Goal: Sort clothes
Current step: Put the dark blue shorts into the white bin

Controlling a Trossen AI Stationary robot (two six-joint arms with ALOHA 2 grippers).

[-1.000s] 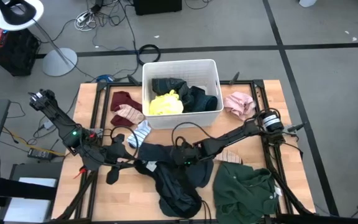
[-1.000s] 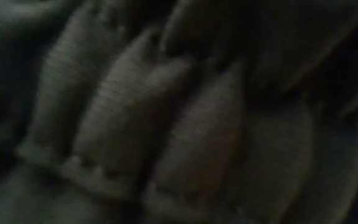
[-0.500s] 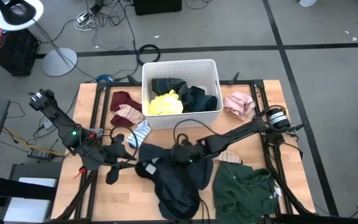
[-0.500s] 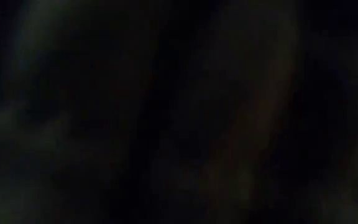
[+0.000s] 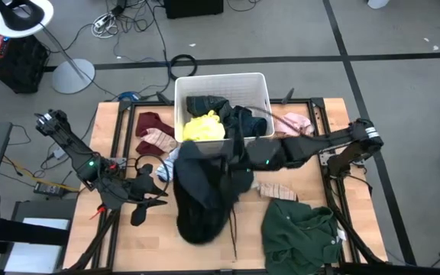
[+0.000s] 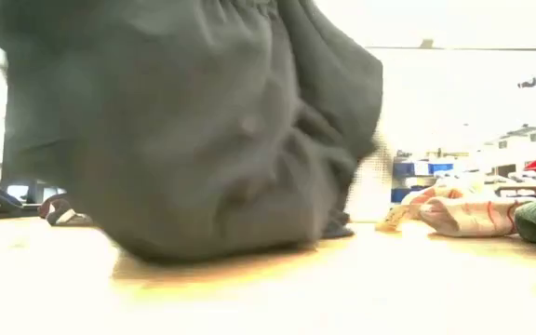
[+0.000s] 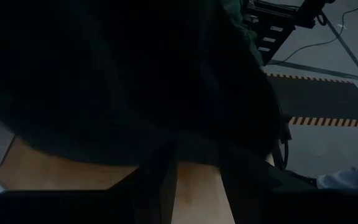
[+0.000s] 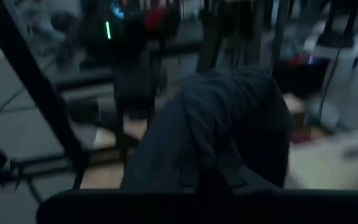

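**Table inventory: black garment raised beside the bin**

- Left gripper [image 5: 145, 200]: lower left of the high view, well above the wooden table [image 5: 113, 244], fingers spread, holding nothing; waiting.
- Maroon crumpled fabric piece [image 5: 150, 122]: left of the bin, on the table, with a pink-and-white striped piece [image 5: 159, 140] touching its near side.
- Pale blue striped small sock [image 5: 171, 159]: just beside the black garment's left edge.
- Large black soft top [image 5: 201, 191]: centre of the high view, lifted and hanging, its lower folds brushing the table in the low view [image 6: 194, 130].
- White rectangular plastic bin [image 5: 260, 82]: upper centre, holding a yellow shirt [image 5: 203, 127] and dark pieces.
- Right gripper [image 5: 239, 156]: centre, pinching the black top near its upper edge, just in front of the bin.
- Striped sock [image 5: 275, 189], dark green top [image 5: 300, 233]: lower right, on the table.
- Pale pink piece [image 5: 290, 122]: right of the bin.

Step in hand, as judged: carrying the black top toward the bin. Next move calls for more height so the trailing fabric clears the bin wall before release.
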